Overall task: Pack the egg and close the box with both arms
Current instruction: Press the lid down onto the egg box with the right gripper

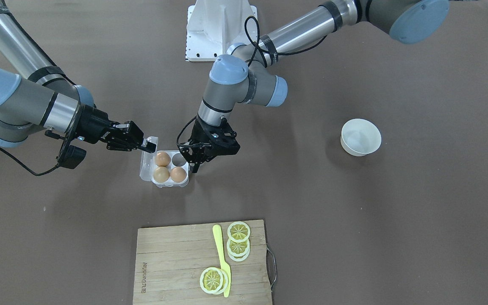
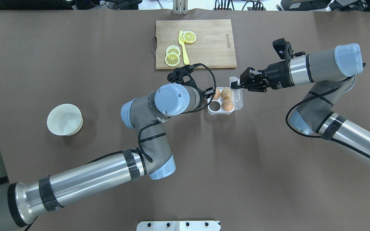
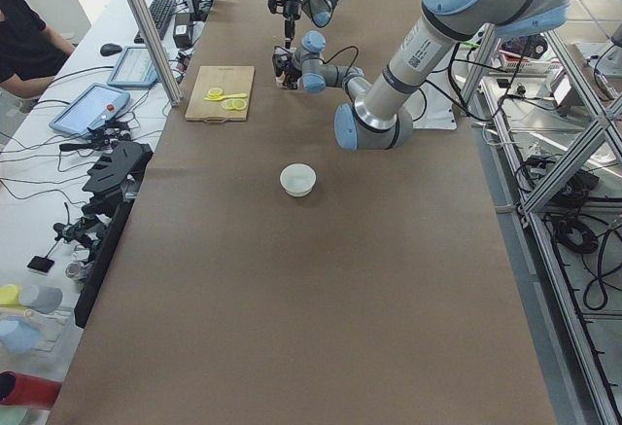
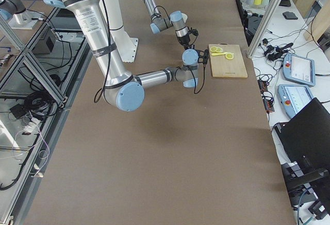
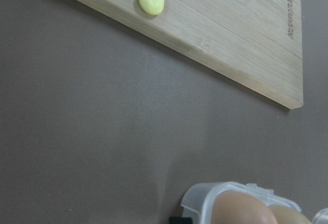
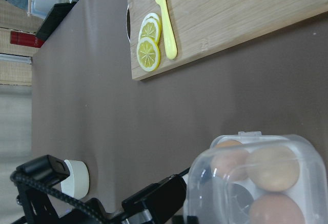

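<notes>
From the front: found the egg (image 1: pixel 178 174) seated in the box (image 1: pixel 170 184) with two more eggs (image 1: pixel 162 159), one cell (image 1: pixel 179 159) bare. Found right gripper (image 1: pixel 150 148) with fingers clenched, touching the raised lid (image 1: pixel 145 164); couldn't tell pinch from push. Read left gripper (image 1: pixel 196 164) as shut, empty, just beside the box. Overhead: same layout, left fingers hidden. Right wrist: saw eggs through the lid. Judged closing in hand; next needed lid swung down, pressed shut, box braced.
</notes>
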